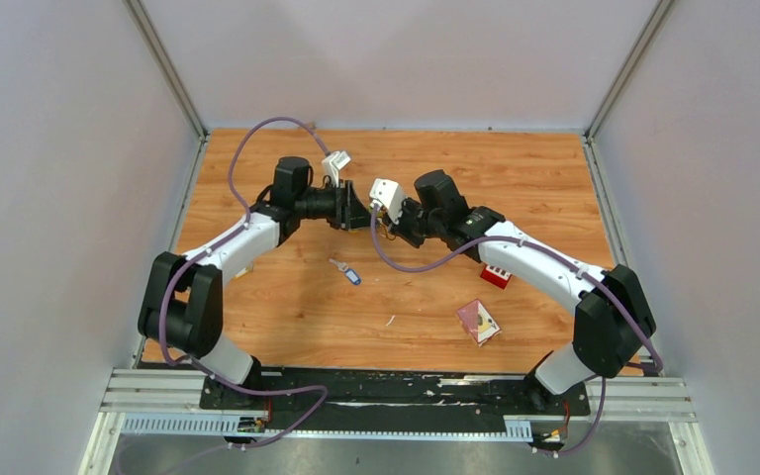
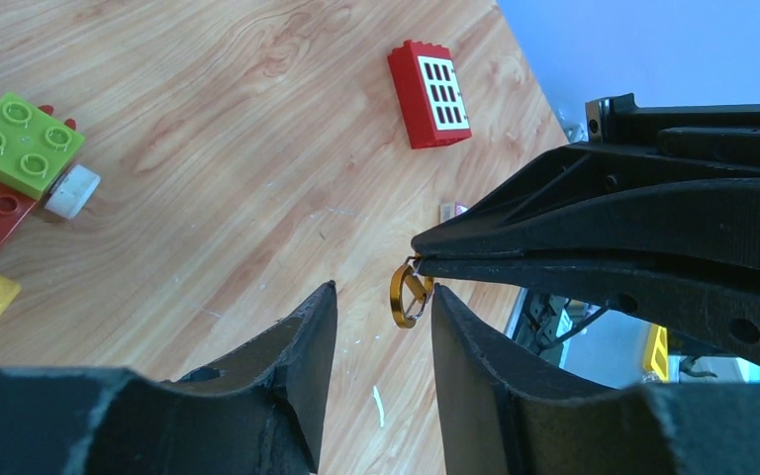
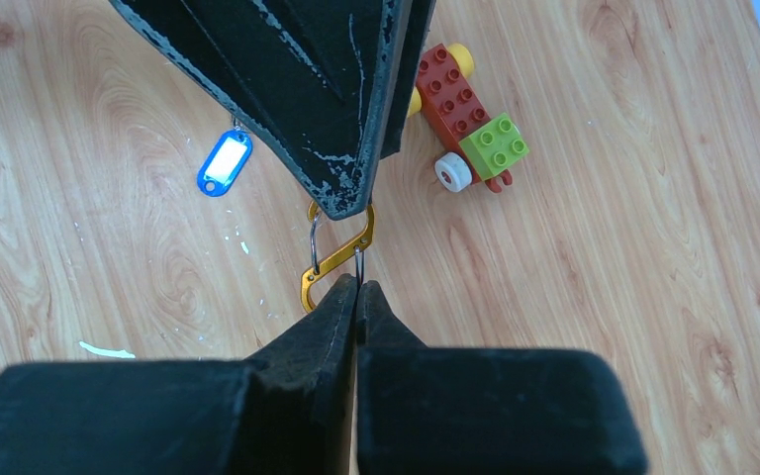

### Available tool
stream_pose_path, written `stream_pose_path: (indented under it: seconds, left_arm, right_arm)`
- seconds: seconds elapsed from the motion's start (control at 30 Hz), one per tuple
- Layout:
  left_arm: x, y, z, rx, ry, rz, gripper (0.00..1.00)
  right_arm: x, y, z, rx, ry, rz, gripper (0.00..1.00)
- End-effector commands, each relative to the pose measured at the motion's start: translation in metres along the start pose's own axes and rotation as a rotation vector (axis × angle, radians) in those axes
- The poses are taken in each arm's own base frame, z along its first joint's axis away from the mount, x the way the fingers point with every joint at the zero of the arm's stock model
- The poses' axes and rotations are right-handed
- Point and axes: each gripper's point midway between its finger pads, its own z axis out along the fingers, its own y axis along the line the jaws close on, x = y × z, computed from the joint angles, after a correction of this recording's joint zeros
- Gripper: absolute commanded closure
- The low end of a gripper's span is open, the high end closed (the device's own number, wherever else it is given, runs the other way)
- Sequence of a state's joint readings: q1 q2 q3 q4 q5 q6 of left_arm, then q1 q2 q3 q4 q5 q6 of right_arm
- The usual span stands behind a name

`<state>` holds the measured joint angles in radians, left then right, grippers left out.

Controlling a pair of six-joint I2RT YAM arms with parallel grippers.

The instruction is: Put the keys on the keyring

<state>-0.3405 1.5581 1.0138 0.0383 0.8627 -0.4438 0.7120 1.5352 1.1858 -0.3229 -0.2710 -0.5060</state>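
Right hand clamps the gold keyring above the desk, left hand spread unclenched just beside it.

shiny gold metal keyring, matt scuffed black right tool, smooth wood-grain table, perhaps laminate

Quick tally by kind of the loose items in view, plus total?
Keys: 1, the blue-headed key; no second key seen
Rings: 1, the keyring, pinched by the right gripper
Toy vehicles: 1, the toy car
Bricks: 1, the red block
Cards: 1, the pink card
Unclear: 1, the yellowish item partly hidden under the left arm
Total: 6
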Motion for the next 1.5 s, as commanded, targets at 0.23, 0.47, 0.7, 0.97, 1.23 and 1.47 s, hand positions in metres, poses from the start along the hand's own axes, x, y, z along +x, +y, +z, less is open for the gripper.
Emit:
stream_pose_path:
  seconds: [0.23, 0.47, 0.7, 0.97, 1.23, 1.47]
  left_arm:
    - [-0.009, -0.012, 0.007, 0.036, -0.009, 0.036, 0.54]
    - [-0.005, -0.01, 0.013, 0.041, 0.004, 0.018, 0.6]
    - [-0.006, -0.012, 0.014, 0.047, 0.006, 0.018, 0.71]
    - [-0.007, -0.016, 0.015, 0.075, 0.007, 0.015, 0.96]
    - [-0.008, -0.025, 0.009, 0.102, 0.022, 0.126, 1.0]
    - [0.0, -0.047, -0.022, 0.131, 0.071, 0.473, 1.0]
  right_arm:
    - [-0.021, -0.005, -0.01, 0.031, -0.072, -0.008, 1.0]
    - [-0.02, -0.005, -0.009, 0.033, -0.069, -0.005, 1.0]
    - [-0.016, -0.004, -0.006, 0.03, -0.058, -0.004, 1.0]
    - [-0.014, -0.005, -0.004, 0.031, -0.05, -0.001, 1.0]
    - [-0.02, 0.0, -0.013, 0.001, -0.055, 0.009, 0.8]
    - [-0.043, 0.021, -0.055, -0.159, -0.183, 0.008, 0.54]
